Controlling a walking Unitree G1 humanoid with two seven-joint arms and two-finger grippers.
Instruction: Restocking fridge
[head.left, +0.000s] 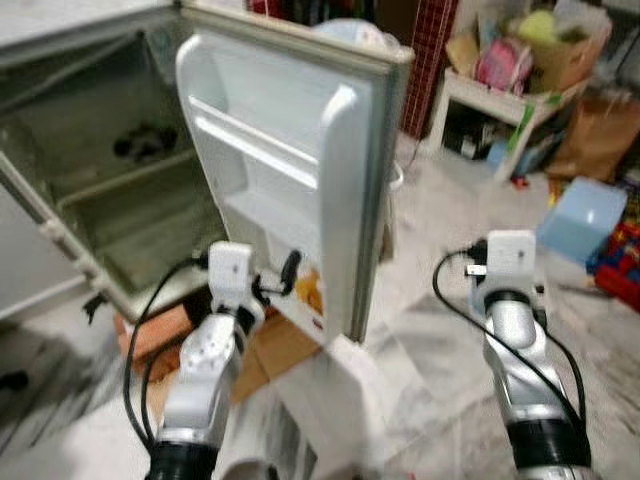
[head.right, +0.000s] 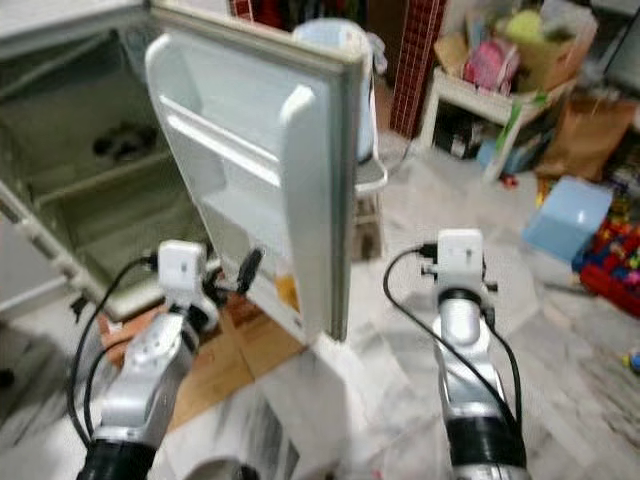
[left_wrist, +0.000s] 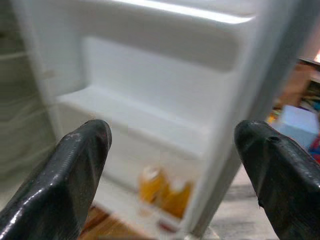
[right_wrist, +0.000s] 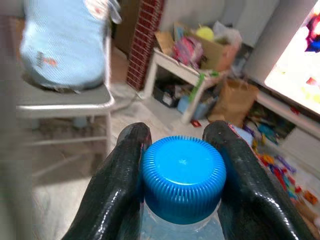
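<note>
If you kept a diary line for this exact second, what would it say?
fridge door: open | left gripper: open, facing door shelves | orange bottles: on bottom door shelf | right gripper: shut on blue-capped bottle

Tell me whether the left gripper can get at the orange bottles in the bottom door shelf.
Probably yes: the left gripper is open and faces the orange bottles low in the fridge door, with nothing between.
</note>
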